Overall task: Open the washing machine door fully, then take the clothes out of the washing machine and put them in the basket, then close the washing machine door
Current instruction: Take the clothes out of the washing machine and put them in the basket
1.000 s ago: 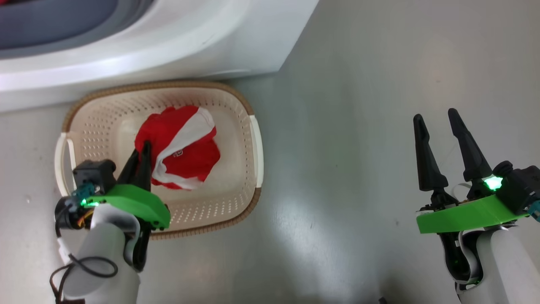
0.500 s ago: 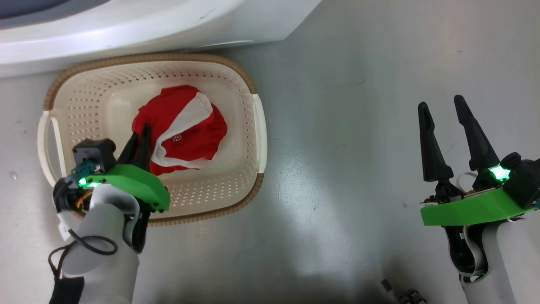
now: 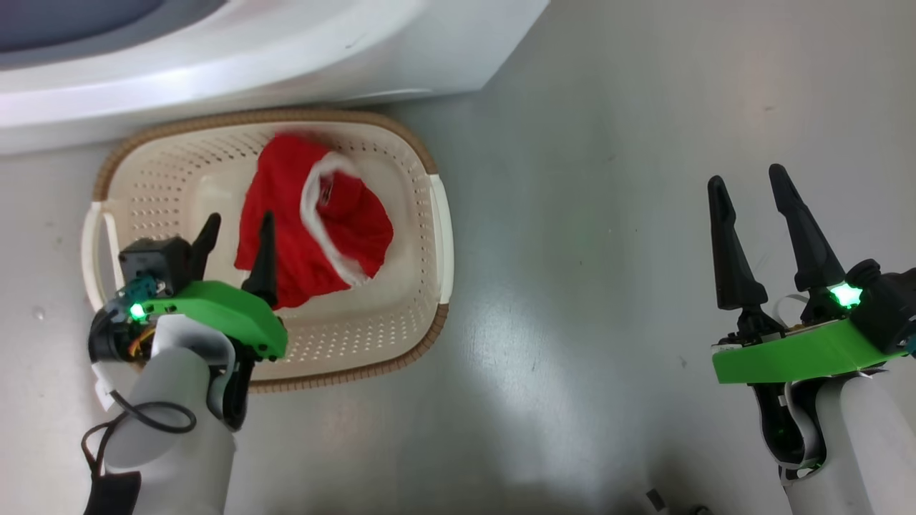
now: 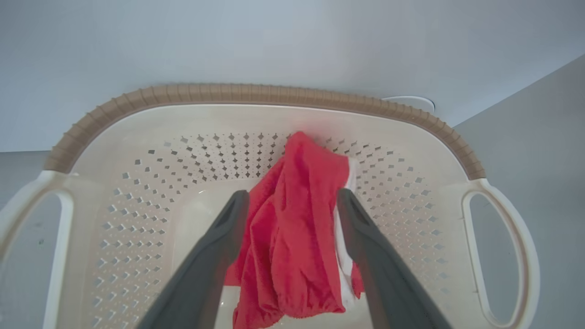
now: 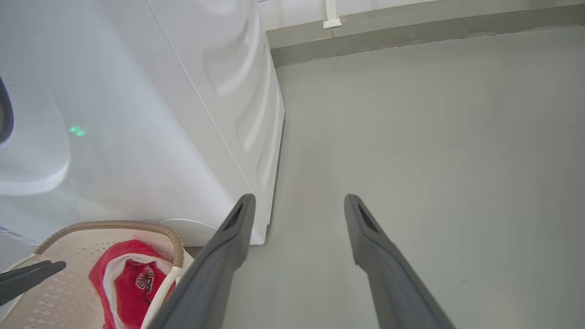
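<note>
Left tool (image 3: 241,217): its fingers are spread wide and grip nothing. It hangs over the near end of the basket (image 3: 401,357), tips pointing into it.
Right tool (image 3: 746,177): its fingers are also apart and empty. It is well apart from the basket, off to the basket's right in the head view, above bare grey floor (image 3: 608,214).
Clothes (image 3: 283,186): a crumpled bright red garment with a white curved band, lying inside the basket from its middle up against its far wall. In the left wrist view the red cloth (image 4: 292,219) shows between the left tool's (image 4: 292,193) two fingers (whether it touches them I cannot tell).
Writing: there is a small white printed mark on the red cloth (image 5: 132,283), too blurred to read.
Basket: cream plastic with perforated sides (image 4: 137,219), a brown woven-look rim (image 5: 114,225) and a loop handle at each side. It stands on the floor.
Washing machine (image 3: 286,57): a white box just beyond the basket's far rim, with part of a grey ring at the top left of the head view. Its front panel (image 5: 160,114) rises behind the basket.
</note>
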### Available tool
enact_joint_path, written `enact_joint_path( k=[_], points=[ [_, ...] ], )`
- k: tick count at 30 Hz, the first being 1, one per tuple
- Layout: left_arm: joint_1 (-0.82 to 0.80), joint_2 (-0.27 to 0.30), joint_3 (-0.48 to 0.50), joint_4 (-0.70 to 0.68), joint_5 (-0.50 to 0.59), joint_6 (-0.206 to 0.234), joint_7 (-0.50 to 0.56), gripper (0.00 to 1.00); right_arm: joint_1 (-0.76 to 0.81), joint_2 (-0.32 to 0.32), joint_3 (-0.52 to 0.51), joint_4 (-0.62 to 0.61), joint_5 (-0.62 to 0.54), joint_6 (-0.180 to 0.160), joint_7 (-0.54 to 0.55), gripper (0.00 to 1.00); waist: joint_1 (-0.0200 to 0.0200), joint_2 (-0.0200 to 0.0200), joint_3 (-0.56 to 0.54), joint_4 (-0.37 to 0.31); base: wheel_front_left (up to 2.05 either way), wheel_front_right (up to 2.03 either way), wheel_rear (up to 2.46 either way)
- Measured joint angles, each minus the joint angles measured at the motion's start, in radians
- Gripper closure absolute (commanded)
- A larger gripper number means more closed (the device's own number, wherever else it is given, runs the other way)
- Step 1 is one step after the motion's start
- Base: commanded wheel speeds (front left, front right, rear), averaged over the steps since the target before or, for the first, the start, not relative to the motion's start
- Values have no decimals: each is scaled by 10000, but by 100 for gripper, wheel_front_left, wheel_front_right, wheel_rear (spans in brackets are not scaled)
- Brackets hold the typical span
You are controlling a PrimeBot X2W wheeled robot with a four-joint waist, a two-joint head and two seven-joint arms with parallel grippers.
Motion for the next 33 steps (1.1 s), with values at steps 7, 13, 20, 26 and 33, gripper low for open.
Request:
enact_joint_path(
  k=[7,13,20,26,33],
  points=[
    [610,-19,314,-623,-242,0,-2,0,13,-92,23,209,2,0,0,0,0,0,-714,87,0,0,0],
    [1365,-29,671,-1601,-230,0,0,0,93,-153,88,393,10,0,0,0,0,0,-1510,190,0,0,0],
    [2189,-25,1152,-2694,67,0,-2,0,503,-199,113,650,50,0,0,0,0,0,-2431,286,0,0,0],
    [3103,-88,1252,-3791,324,0,-2,0,911,-226,98,807,102,0,0,0,1,0,-3365,398,0,0,0],
    [4202,-105,1342,-5097,548,0,-2,0,1601,-213,65,876,119,0,0,0,0,0,-4402,534,0,0,0]
  ],
)
